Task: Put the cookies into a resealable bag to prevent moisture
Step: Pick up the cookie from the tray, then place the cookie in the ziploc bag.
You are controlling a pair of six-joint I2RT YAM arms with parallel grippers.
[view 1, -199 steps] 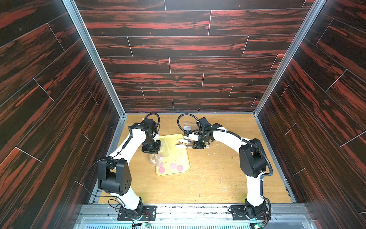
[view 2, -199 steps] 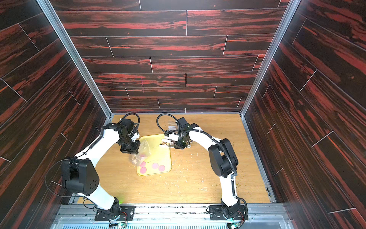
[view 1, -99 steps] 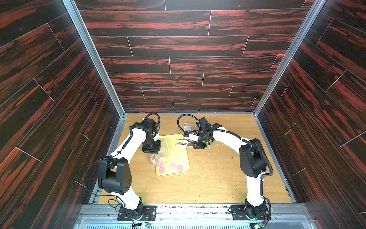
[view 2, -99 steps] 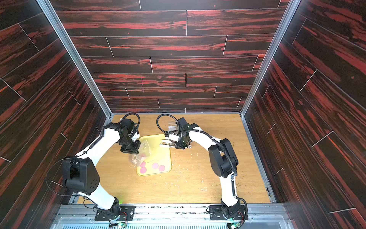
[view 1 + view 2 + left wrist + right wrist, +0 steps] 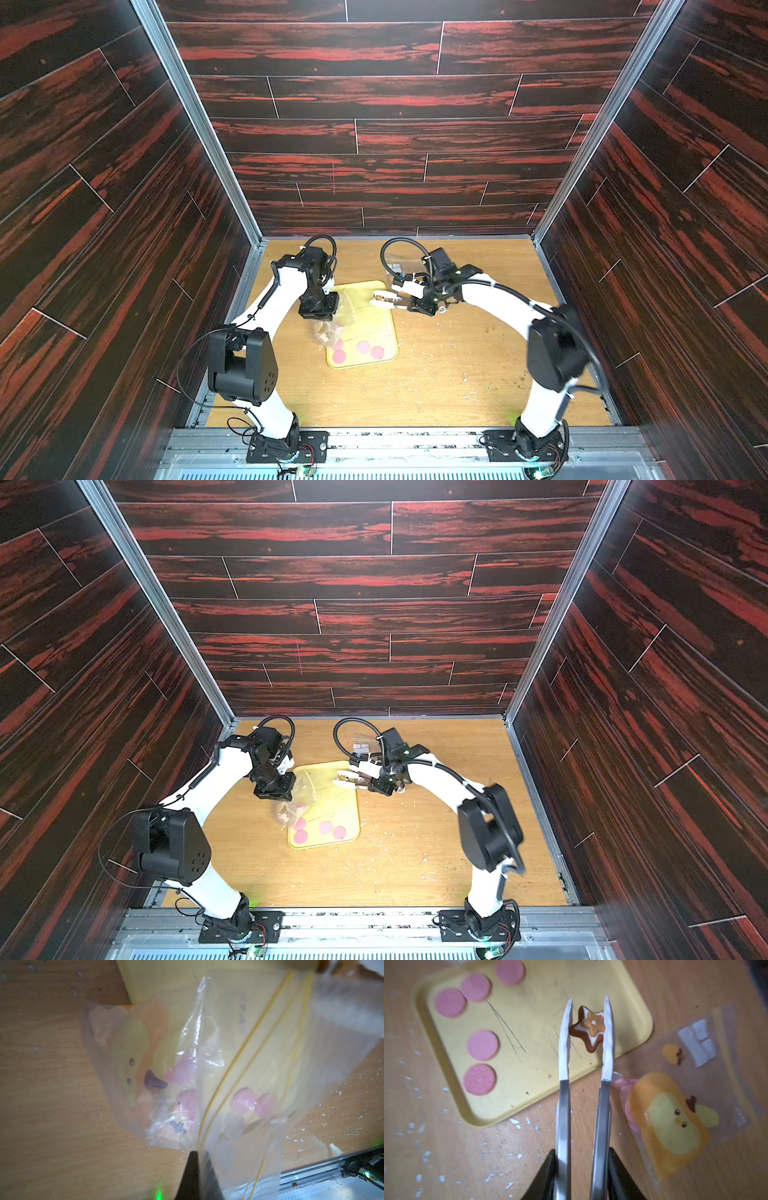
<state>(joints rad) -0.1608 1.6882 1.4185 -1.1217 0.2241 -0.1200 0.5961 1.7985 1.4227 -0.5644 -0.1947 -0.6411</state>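
- Right wrist view: right gripper (image 5: 582, 1151) is squeezing a pair of tongs (image 5: 563, 1105), and their white tips are pinching a star cookie (image 5: 590, 1027) just ahead, over the yellow tray (image 5: 529, 1022).
- Five pink cookies (image 5: 483, 1044) are lying on that tray, off to one side of the tips, well apart from them.
- Left gripper (image 5: 199, 1167) is clamping tight on the edge of the resealable bag (image 5: 239, 1032); it is dangling beneath the jaws, no pink cookies sitting inside.
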